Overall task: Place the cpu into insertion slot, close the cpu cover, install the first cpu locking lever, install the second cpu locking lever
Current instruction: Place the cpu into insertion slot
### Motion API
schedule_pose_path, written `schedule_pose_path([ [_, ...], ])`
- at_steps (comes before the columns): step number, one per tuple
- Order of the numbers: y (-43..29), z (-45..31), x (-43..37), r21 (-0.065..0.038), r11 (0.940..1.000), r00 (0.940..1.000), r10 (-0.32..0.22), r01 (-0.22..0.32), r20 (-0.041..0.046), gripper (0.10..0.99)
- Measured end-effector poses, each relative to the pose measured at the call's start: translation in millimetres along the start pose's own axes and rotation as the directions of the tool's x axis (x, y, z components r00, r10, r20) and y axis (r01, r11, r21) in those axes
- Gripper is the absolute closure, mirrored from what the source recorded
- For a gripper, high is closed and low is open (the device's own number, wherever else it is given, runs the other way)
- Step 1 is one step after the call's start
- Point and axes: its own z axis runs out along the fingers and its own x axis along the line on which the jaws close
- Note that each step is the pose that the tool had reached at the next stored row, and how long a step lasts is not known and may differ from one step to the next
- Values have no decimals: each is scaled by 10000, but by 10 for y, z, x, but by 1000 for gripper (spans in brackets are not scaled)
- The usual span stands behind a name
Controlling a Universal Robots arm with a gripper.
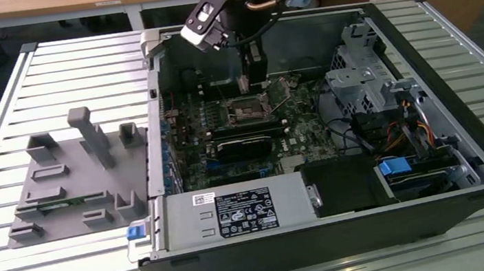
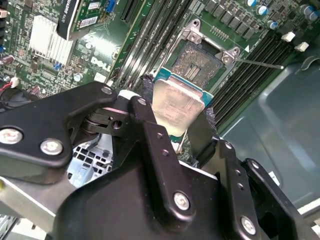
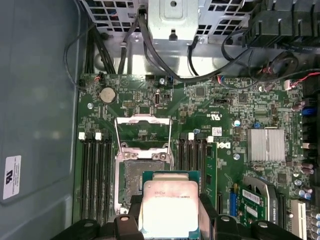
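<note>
Holding the cpu [image 3: 167, 207] in my gripper [image 3: 168, 220], clamped by its edges.
I see it over the insertion slot [image 3: 141, 177]; the cpu cover [image 3: 144, 118] stands open.

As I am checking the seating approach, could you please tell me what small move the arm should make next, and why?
Probably ease the cpu across until it is square over the insertion slot: the gripper holds it above and seemingly partly off it, and the cpu cover stands open.
</note>
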Motion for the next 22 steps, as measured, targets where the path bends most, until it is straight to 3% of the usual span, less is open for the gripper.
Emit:
schedule_pose_path([
  [8,-28,117,16,0,10000,10000,-34,34,-2,557],
  [22,-45,319,125,-1,10000,10000,-80,80,-7,557],
])
